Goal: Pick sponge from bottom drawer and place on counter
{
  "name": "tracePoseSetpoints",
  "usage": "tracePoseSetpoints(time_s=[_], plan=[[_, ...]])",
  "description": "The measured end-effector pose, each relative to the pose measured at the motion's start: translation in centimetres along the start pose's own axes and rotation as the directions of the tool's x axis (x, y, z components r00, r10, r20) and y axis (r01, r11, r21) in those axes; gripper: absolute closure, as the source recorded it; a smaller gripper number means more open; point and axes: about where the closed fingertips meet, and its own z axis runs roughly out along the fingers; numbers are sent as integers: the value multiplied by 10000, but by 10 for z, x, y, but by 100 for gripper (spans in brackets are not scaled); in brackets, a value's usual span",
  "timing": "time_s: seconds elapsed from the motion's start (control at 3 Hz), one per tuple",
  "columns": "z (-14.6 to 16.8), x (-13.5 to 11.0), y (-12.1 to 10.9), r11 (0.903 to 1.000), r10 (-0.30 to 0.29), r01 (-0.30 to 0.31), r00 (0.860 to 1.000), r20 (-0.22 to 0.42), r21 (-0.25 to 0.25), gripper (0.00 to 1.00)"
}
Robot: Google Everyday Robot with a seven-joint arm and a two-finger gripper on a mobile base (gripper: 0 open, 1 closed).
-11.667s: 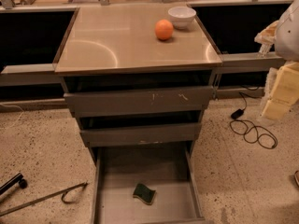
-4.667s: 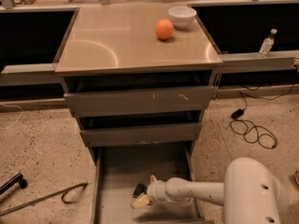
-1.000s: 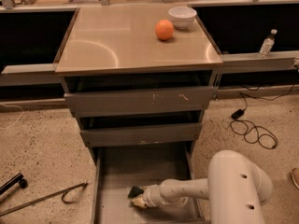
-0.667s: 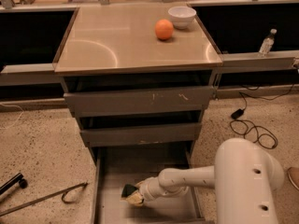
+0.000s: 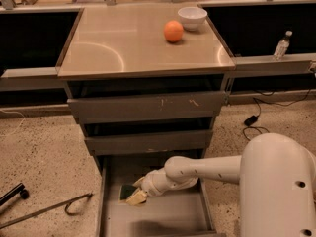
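Gripping sponge (image 5: 126,190) w/ pincer (image 5: 136,196) | in bottom drawer (image 5: 163,216) | sponge half hidden

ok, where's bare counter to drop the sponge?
On the counter, left half and front strip are bare out to the rim. Crowded back right: orange, bowl. The gripper is down in the bottom drawer at the sponge.

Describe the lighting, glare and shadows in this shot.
Camera view: warm light; a curved bright reflection arcs over the left half of the counter; the orange throws a short shadow; a shadow darkens the bottom drawer floor in front of the gripper, which sits at the sponge.
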Motion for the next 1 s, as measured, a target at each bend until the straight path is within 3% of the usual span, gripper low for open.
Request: tracePoseSetpoints(time_s=[0.33, 0.67, 1.0], plan=[[0, 0, 0, 10000, -4, 4, 10000, 3, -1, 100], [-27, -39, 4, 9959, -894, 900, 9943, 587, -91, 100], [-88, -121, 11, 9677, -2446, 2520, 9463, 2112, -83, 100]])
